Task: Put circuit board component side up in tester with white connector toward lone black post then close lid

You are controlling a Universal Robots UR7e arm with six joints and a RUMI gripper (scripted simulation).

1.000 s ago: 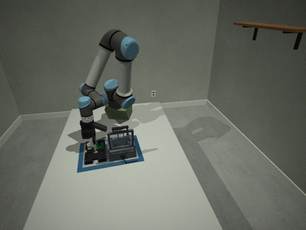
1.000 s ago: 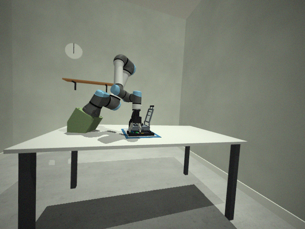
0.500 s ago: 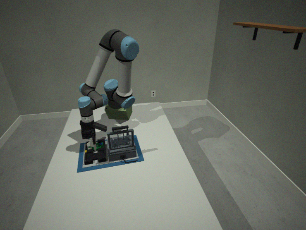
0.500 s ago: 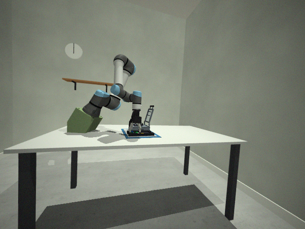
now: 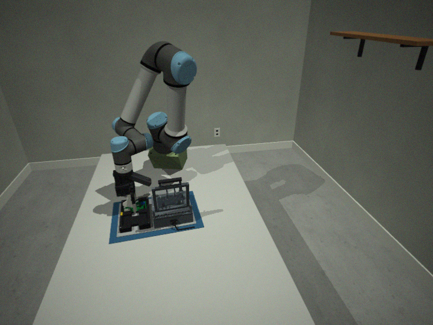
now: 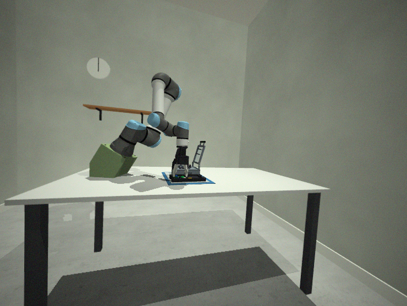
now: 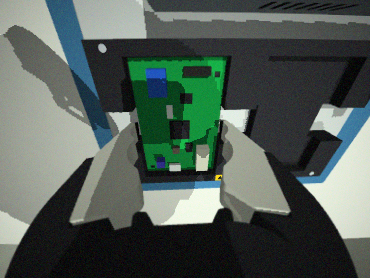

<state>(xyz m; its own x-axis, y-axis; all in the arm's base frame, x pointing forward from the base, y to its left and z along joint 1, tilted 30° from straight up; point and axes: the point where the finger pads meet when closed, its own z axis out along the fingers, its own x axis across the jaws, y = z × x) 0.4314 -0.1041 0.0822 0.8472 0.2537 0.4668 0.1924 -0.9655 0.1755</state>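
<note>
In the black rectangular tray point(image 5: 134, 220) point(image 6: 193, 180) point(image 7: 285, 82), the green rectangular circuit board point(image 5: 141, 206) point(image 6: 180, 177) point(image 7: 205, 110) is lying unloaded, the black, grey-fingered gripper point(image 5: 132, 207) point(image 6: 180, 174) point(image 7: 179, 122) straddling it half-open, seemingly ungripped; the dark-framed clear lid point(image 5: 170, 186) point(image 6: 201, 157) is standing open.

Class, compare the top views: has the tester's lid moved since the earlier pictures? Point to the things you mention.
No. The lid point(image 5: 170, 186) point(image 6: 202, 154) stands raised in the same place against the blue mat point(image 5: 157, 232) point(image 6: 166, 178) point(image 7: 69, 40).
</note>
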